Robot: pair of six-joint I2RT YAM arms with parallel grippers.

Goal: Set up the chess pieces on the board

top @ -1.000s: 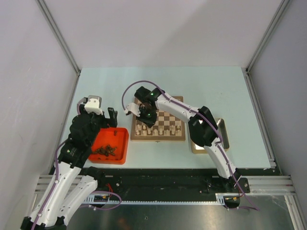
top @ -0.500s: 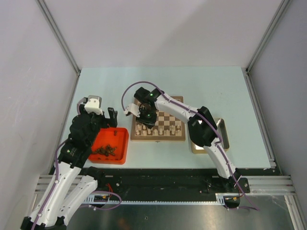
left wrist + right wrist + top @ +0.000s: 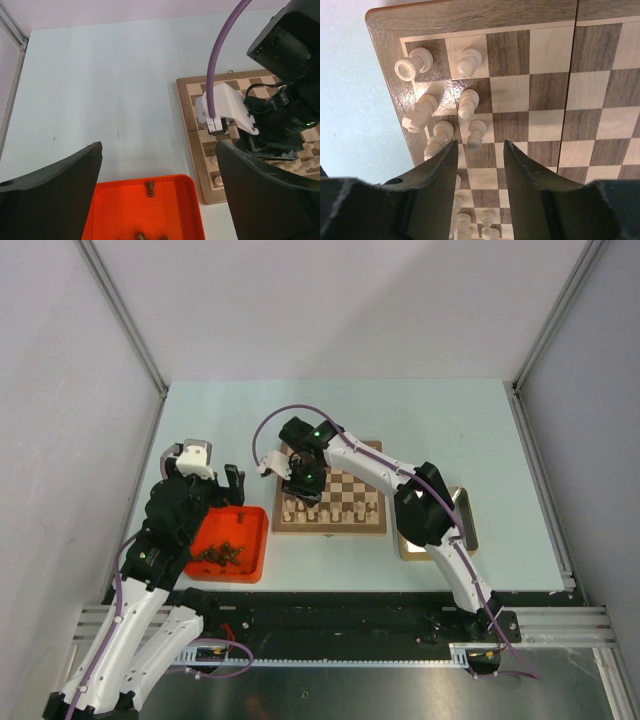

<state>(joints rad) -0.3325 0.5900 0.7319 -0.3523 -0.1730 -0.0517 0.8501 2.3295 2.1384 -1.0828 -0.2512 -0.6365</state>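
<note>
the right gripper [image 3: 480, 145] has just been parted and a pale pawn [image 3: 476, 133] released, left standing near the corner of the board [image 3: 385, 30]: one more piece is set. the left gripper [image 3: 159, 147] is spread wide, empty, beside the board.

Pale green tabletop [image 3: 400, 420] carries the board [image 3: 355, 505] mid-table, red tray [image 3: 255, 532] to its left, gold tin [image 3: 467, 528] to its right, partly hidden.

Pale beige chess pieces [image 3: 468, 104], standing in two rows beside one rim, flat checked wooden board [image 3: 545, 50]
</note>
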